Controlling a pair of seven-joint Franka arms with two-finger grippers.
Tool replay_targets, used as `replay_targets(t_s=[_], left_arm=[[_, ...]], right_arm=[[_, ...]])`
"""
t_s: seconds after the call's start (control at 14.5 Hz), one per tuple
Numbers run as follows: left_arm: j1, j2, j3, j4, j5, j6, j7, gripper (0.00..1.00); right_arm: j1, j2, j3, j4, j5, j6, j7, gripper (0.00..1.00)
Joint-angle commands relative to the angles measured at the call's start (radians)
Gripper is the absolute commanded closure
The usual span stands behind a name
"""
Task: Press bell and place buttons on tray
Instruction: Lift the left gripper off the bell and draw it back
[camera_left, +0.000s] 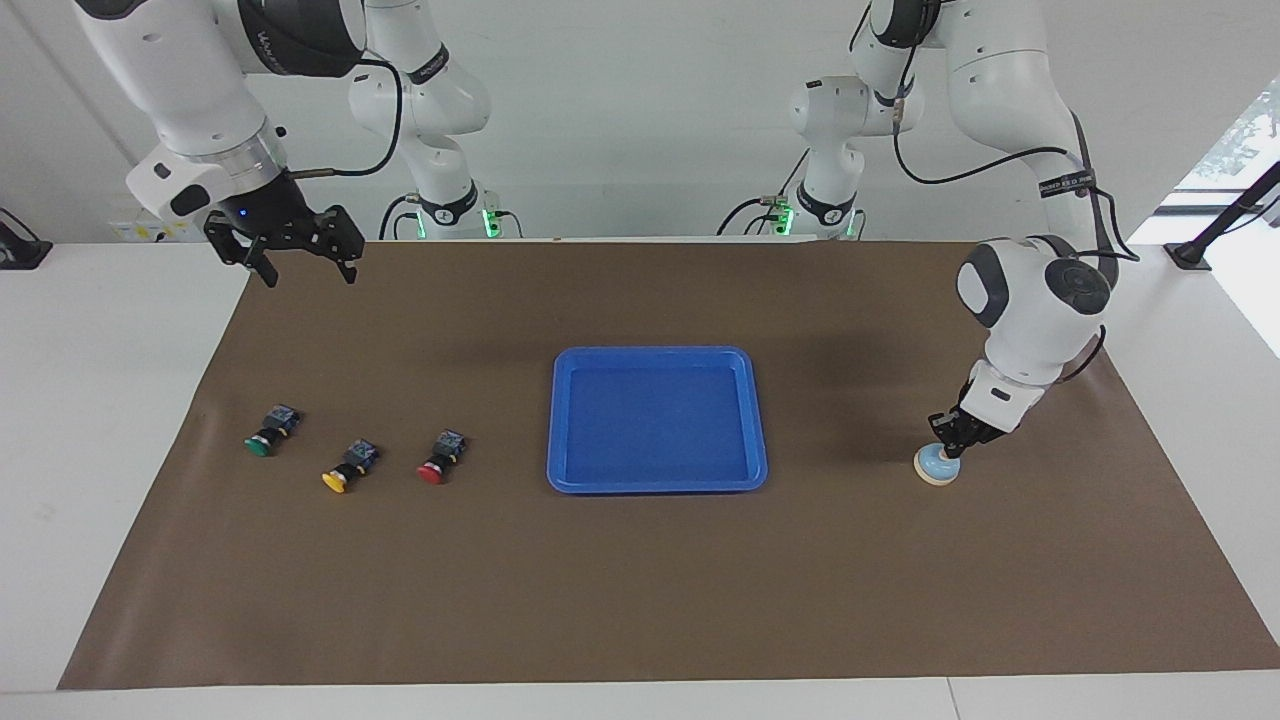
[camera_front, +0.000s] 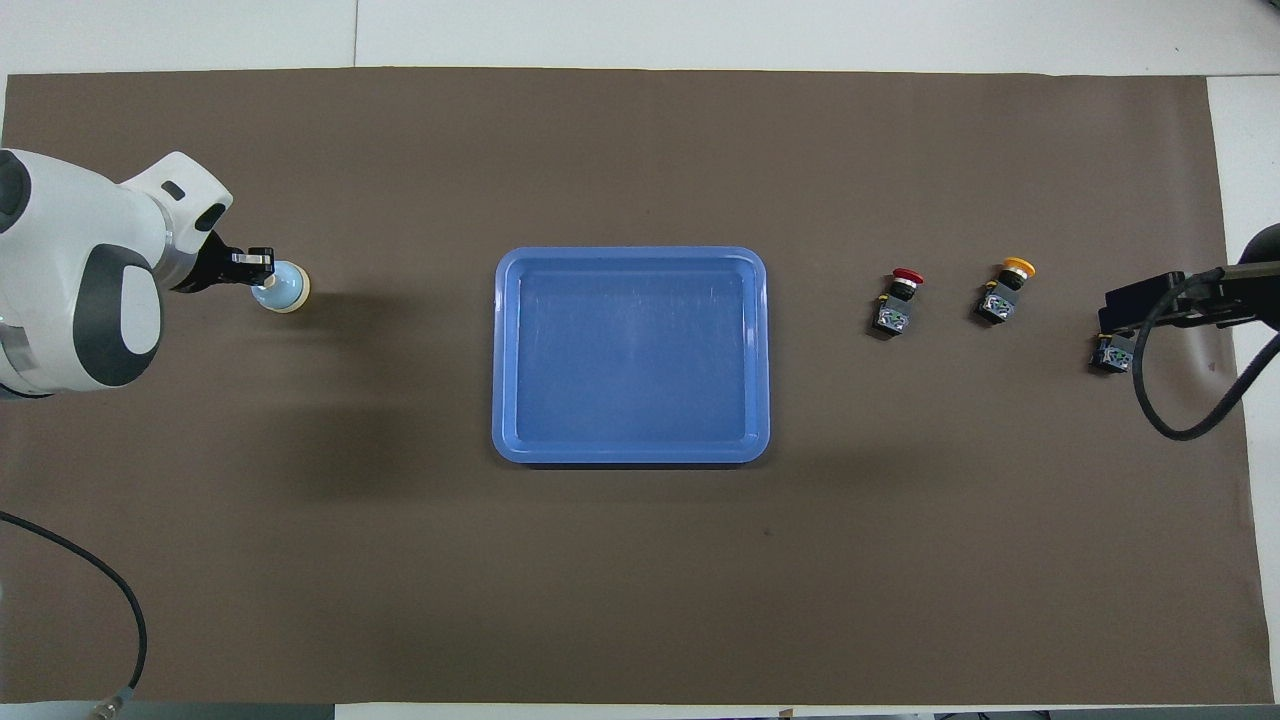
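Note:
The light blue bell (camera_left: 938, 467) stands on the brown mat at the left arm's end of the table. My left gripper (camera_left: 950, 443) is shut, its tips down on the bell's top, hiding the knob; it also shows in the overhead view (camera_front: 255, 268) at the bell (camera_front: 285, 290). The blue tray (camera_left: 650, 352) lies empty mid-table. The red button (camera_left: 437, 462), yellow button (camera_left: 342, 472) and green button (camera_left: 262, 438) lie in a row toward the right arm's end. My right gripper (camera_left: 306, 270) is open and empty, raised high; in the overhead view (camera_front: 1140, 305) it partly covers the green button (camera_front: 1112, 353).
A brown mat (camera_left: 640, 600) covers most of the white table. The tray's rim (camera_front: 630, 253) shows in the overhead view, with the red button (camera_front: 897, 300) and yellow button (camera_front: 1005, 290) beside it. A black cable (camera_front: 1180, 420) hangs from the right arm.

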Motion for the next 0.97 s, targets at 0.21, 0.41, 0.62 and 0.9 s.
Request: replay_targets(t_s=[0.21, 0.41, 0.62, 0.9], left_arm=[[0.0, 0.01, 0.005, -0.026, 0.018, 0.042, 0.004, 1.0], [0.008, -0.061, 0.006, 0.043, 0.018, -0.148, 0.01, 1.0], [0.013, -0.169, 0.008, 0.063, 0.018, -0.302, 0.009, 0.19], [0.011, -0.323, 0.008, 0.066, 0.018, -0.422, 0.002, 0.0]], right_arm=[[-0.015, -0.011, 0.011, -0.009, -0.012, -0.008, -0.014, 0.0], [-0.015, -0.011, 0.011, -0.008, -0.012, -0.008, -0.014, 0.0], [-0.015, -0.011, 0.011, -0.009, -0.012, -0.008, -0.014, 0.0], [-0.015, -0.011, 0.011, -0.009, -0.012, -0.008, -0.014, 0.0]])
